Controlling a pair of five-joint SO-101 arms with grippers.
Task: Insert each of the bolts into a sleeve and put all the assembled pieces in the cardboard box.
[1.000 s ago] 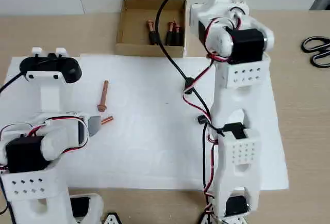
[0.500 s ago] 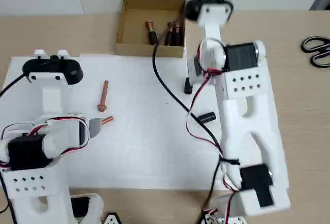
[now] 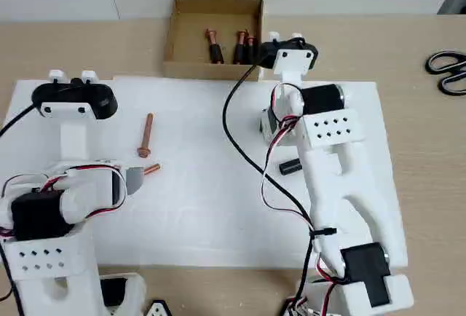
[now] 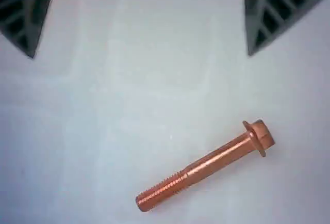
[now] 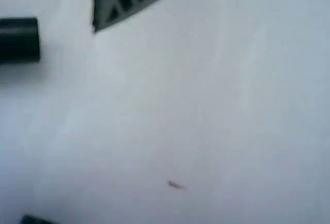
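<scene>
The left gripper [image 4: 140, 53] hangs wide open just by a copper flanged bolt [image 4: 206, 164], left of middle in the high view. A black cylindrical sleeve [image 3: 291, 165] lies right of centre, near the right gripper [image 3: 269, 122], and I cannot tell that gripper's state.

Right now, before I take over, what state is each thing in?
Cardboard box, upright, open-topped.
Assembled pieces, three, lying inside it.
Loose bolts, two, unsleeved, flat on the white sheet.
Sleeve, empty, on its side on the sheet.
Left hand, open, over one loose bolt.
</scene>
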